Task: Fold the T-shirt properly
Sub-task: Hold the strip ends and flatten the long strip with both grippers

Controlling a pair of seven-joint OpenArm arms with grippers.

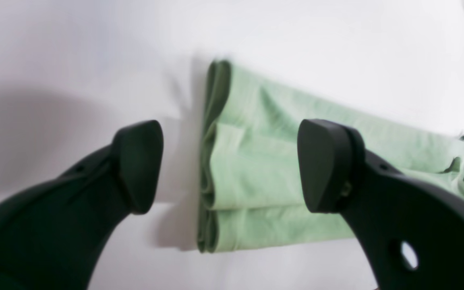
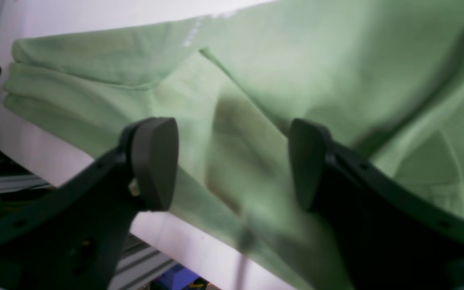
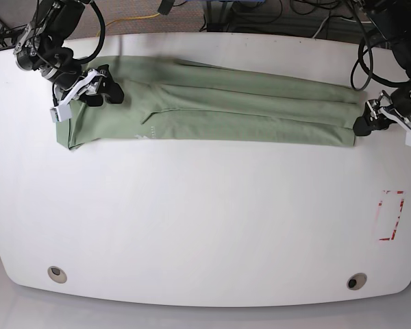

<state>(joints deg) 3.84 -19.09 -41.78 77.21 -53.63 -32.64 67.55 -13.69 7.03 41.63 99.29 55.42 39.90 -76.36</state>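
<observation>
- The left gripper (image 1: 232,169), matte black plastic with two thick rounded, paddle-shaped pads, has its jaws spread wide apart, holding nothing; one pad (image 1: 139,165) is over bare bench, the other over cloth.
- Between and just beyond those pads lies the end of the pale sage-green soft knit T-shirt (image 1: 256,169), folded into stacked flat layers whose rounded edges form a neat straight end.
- In the base view this left gripper (image 3: 370,122) sits at the shirt's end on that view's right, just beside the fabric; whether it touches cannot be told.
- The right gripper (image 2: 234,161), of the same dark moulded plastic, also has its jaws parted with nothing clamped, hovering over the rumpled green cloth, where a diagonal fold and soft creases cross the surface.
- A small white printed logo (image 2: 191,36) shows faintly on the fabric, blurred.
- In the base view the right gripper (image 3: 99,86) is above the wider end of the T-shirt (image 3: 219,110), which stretches as a long narrow band across the far part of the smooth white rounded bench (image 3: 205,226).
- A red-and-white rectangular mark (image 3: 390,216) lies on the bench, well apart from the shirt.
- Black cables (image 3: 370,48) hang behind the left arm.
</observation>
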